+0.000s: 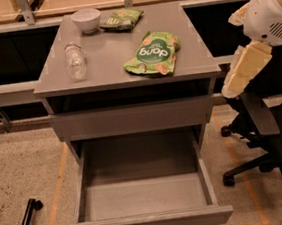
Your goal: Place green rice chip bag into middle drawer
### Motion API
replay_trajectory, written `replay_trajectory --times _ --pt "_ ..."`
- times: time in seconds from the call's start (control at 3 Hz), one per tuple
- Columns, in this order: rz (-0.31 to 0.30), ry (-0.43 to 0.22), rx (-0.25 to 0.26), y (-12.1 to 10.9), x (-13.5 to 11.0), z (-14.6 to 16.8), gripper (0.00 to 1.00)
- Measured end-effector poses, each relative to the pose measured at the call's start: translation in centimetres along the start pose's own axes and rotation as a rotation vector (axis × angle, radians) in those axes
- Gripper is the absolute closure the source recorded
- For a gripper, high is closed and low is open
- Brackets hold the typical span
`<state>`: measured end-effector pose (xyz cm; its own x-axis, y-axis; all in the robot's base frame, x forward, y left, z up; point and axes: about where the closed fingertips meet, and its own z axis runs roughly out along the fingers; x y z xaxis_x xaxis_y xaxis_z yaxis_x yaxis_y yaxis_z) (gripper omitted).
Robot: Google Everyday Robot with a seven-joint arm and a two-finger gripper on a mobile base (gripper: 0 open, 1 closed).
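Observation:
The green rice chip bag [153,54] lies flat on the grey cabinet top [109,52], toward its front right. The middle drawer [143,196] is pulled wide open below, and its flat grey floor is bare. The shallower drawer front [131,118] above it is closed. My gripper's white body [271,13] and cream fingers [243,68] show at the right edge, beside the cabinet and level with its top.
On the cabinet top stand a white bowl [86,19], a darker olive-green bag [121,20] and a clear plastic bottle [76,62] lying down. A black office chair [269,141] stands right of the drawer. A black wheeled leg [26,219] is at lower left.

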<state>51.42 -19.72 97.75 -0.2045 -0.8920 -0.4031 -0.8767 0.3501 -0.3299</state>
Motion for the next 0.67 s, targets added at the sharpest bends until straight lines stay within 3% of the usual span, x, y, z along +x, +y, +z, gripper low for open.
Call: replay_trajectory --times 0.33,0.67 --pt "0.069 -0.095 0.034 -1.0 -1.2 1.2 0.00" --pt "0.118 -0.249 0.061 -4.2 -3.6 4.2 0.00"
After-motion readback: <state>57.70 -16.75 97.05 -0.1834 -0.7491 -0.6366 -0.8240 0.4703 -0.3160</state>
